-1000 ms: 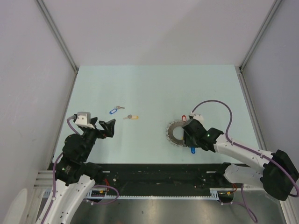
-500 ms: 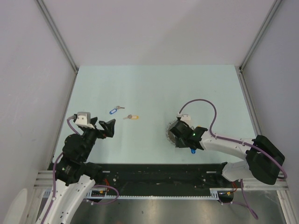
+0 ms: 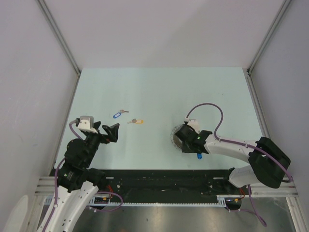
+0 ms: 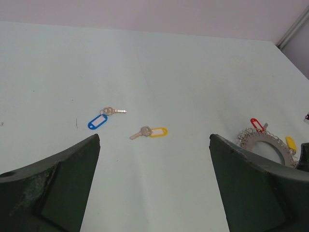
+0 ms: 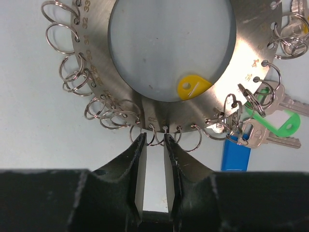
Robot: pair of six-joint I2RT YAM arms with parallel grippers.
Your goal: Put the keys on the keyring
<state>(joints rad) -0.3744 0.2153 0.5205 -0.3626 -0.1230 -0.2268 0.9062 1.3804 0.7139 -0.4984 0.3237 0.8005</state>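
Left end effector (image 3: 106, 131): spread wide and holding nothing, raised above the near-left part of the surface (image 3: 159, 87). In its wrist view the two dark fingers (image 4: 53, 188) frame the bottom corners with bare surface between them.
Blue-tagged key (image 3: 118, 114): lies flat on the surface, ahead of the left end effector and well apart from it. Its silver blade points right, away from the tag.
Yellow-tagged key (image 3: 135, 121): lies flat just to the right of the blue-tagged key, slightly nearer the arms and not touching it. The tag is on the right and the blade on the left.
Keyring (image 3: 179, 137): a flat grey disc with a round hole, lying on the right half of the surface, well apart from both loose keys. Small wire loops (image 5: 65, 36) line its edge. Keys with green, blue, yellow and red tags hang from it.
Right end effector (image 5: 154, 140): sits at the near edge of the keyring. Its fingers (image 5: 137, 145) are close together with a narrow slit between them. A wire loop lies between the tips, but I cannot tell whether it is pinched.
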